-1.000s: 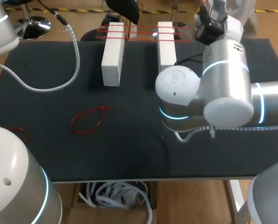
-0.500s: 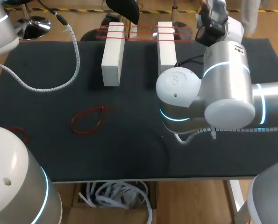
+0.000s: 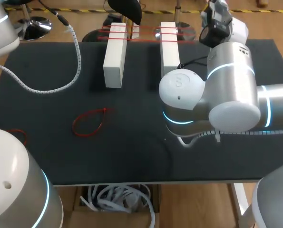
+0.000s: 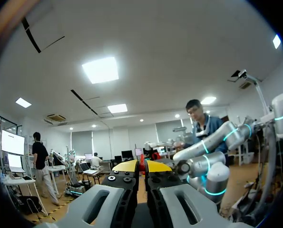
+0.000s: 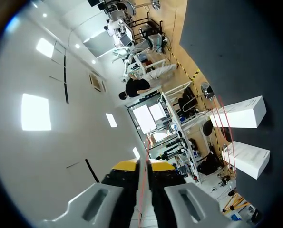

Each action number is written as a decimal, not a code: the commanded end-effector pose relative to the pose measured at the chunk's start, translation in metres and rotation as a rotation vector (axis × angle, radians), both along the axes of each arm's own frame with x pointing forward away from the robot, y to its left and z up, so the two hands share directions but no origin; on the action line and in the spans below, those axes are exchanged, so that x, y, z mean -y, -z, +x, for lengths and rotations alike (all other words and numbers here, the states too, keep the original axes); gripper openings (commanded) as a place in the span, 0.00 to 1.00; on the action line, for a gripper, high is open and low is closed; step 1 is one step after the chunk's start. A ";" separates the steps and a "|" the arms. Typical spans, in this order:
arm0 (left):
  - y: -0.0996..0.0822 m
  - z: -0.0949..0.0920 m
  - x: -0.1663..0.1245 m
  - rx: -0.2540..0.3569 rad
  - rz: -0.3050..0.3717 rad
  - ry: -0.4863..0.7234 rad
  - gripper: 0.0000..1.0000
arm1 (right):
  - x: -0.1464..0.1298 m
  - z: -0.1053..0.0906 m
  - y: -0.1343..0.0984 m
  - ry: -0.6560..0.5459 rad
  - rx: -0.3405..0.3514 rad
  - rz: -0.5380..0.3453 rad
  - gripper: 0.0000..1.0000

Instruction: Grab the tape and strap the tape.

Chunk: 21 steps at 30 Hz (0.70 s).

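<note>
Right gripper [image 5: 142,167], fingers closing on the red tape [image 5: 226,127], which stretches ahead of it across two white blocks [image 5: 239,113]. Left gripper [image 4: 141,166], pointing away from the table [image 3: 46,142], seemingly pinches another red end.

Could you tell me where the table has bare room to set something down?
Free: the front strip between the red loop and right arm, and the middle between loop and blocks. Crowded: the back, where tape spans the blocks; cable at left.

Matt dark cloth over table [image 3: 131,156]; smooth matt white blocks [image 3: 115,54], 12 o'clock; thin smooth red tape [image 3: 89,121], 8 o'clock; glossy plastic right arm [image 3: 231,90].
</note>
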<state>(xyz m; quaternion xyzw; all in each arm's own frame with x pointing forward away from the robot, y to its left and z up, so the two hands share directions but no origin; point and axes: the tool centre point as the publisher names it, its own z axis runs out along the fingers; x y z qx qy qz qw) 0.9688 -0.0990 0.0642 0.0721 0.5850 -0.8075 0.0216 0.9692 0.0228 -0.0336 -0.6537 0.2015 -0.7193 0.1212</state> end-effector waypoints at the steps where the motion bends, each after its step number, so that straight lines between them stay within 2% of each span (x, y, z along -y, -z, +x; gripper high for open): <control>1: 0.000 0.000 -0.001 0.001 0.001 0.003 0.00 | 0.001 -0.001 -0.003 0.001 -0.012 -0.001 0.00; 8: 0.000 0.000 -0.001 0.001 0.001 0.003 0.00 | 0.001 -0.001 -0.004 -0.005 -0.034 -0.034 0.00; 10: 0.000 0.000 -0.001 0.001 0.001 0.003 0.00 | -0.001 -0.001 -0.004 -0.024 -0.014 -0.036 0.00; 21: 0.000 0.000 -0.001 0.001 0.001 0.003 0.00 | -0.001 -0.001 -0.004 -0.024 -0.014 -0.036 0.00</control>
